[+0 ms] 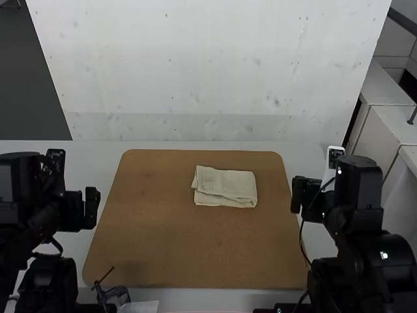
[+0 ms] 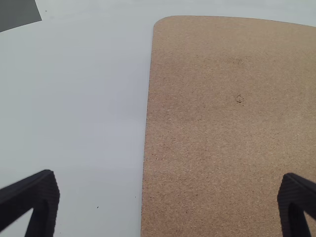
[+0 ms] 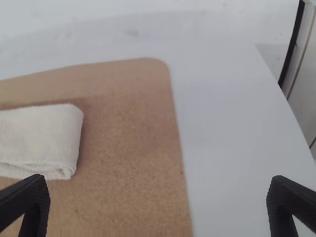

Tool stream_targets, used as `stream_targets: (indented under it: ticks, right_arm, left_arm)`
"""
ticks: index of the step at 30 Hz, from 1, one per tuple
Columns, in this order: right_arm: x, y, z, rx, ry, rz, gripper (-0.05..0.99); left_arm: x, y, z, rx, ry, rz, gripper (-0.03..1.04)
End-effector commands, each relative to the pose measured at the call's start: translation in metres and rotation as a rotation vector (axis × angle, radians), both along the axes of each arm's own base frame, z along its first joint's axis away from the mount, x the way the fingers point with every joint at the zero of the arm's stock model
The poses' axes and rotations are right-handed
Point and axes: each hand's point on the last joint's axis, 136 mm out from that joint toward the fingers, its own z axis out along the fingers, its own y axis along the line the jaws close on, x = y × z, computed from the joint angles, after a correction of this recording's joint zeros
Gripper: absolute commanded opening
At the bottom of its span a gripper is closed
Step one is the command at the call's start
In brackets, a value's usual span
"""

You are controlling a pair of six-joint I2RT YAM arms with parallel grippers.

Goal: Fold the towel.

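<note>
No txt, labels, brands, nos. or signs were legible.

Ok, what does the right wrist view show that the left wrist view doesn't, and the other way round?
Right wrist view: the folded towel lying on the brown board, the board's far right corner, and the right gripper, open.

Left wrist view: the board's far left corner, a small ring-shaped mark on it, and the left gripper, open.

Both: part of the brown board and the white table beside it.
</note>
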Motion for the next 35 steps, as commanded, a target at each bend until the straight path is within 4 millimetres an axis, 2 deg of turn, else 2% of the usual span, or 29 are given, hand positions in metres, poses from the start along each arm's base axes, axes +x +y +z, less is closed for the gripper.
stream_targets:
  ticks: [1, 7, 35]
  right_arm:
    - [-0.008, -0.002, 0.016, 0.025, -0.013, -0.016, 0.96]
    - [-0.036, -0.002, -0.006, 0.046, 0.144, -0.026, 0.96]
    - [-0.035, 0.000, -0.004, 0.059, 0.131, -0.019, 0.96]
  left_arm:
    - [0.000, -0.001, 0.012, 0.003, -0.036, -0.009, 0.99]
    - [0.000, -0.001, 0.012, 0.003, -0.036, -0.007, 0.99]
    - [0.000, 0.000, 0.012, 0.004, -0.036, -0.006, 0.99]
